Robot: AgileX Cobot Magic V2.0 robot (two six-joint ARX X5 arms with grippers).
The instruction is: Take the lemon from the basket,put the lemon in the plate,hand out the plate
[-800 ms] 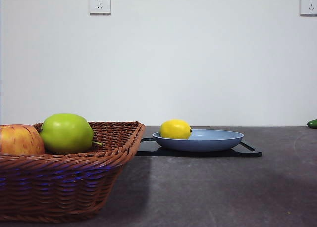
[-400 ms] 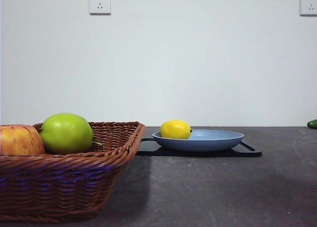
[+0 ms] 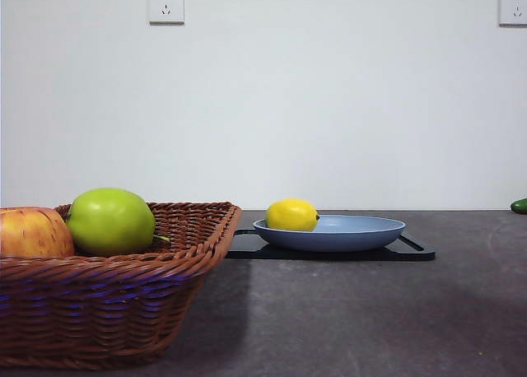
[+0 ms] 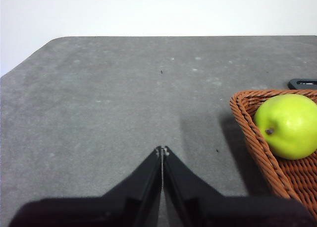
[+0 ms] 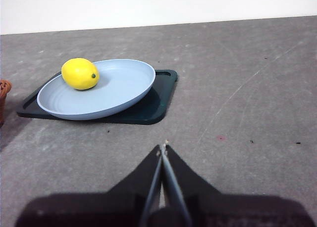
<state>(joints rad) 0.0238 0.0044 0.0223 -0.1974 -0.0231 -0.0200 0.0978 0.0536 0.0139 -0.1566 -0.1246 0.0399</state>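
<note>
Stage shown: fruit transferred, dish not yet handed out. The small bright yellow, smooth-skinned lemon [image 3: 291,215] lies inside the wide, shallow, matte light-blue round plate [image 3: 362,233], resting against the plate's rim on the side nearest the brown woven wicker basket [image 3: 107,295]. The plate sits on a flat black rectangular tray [image 3: 412,249] toward the far edge of the grey worktop [image 3: 346,319]; the basket occupies the near part of the worktop beside the tray and holds a large green apple [image 3: 110,221] and a red-yellow apple [image 3: 33,233]. A dark green object [image 3: 519,205] shows at the worktop's far side edge, too cropped to identify.

The right gripper [image 5: 163,147] hangs over bare worktop, near the tray but apart from it, jaws pressed together with nothing between them. The left gripper [image 4: 162,150] is likewise closed and empty above bare worktop just beside the basket's outer rim.

Handling, as judged: the plate looks rigid, light and smooth, so a pinch could slip. Its raised rim [image 5: 148,83] is the only graspable feature. The side overhanging the tray and facing the right gripper appears the most accessible; the jaws would first need to part. The lemon is loose, rounded and off-centre, so it is likely to roll if the plate tilts. A grip opposite the fruit would leave its weight at the far end, so a level lift seems advisable.
</note>
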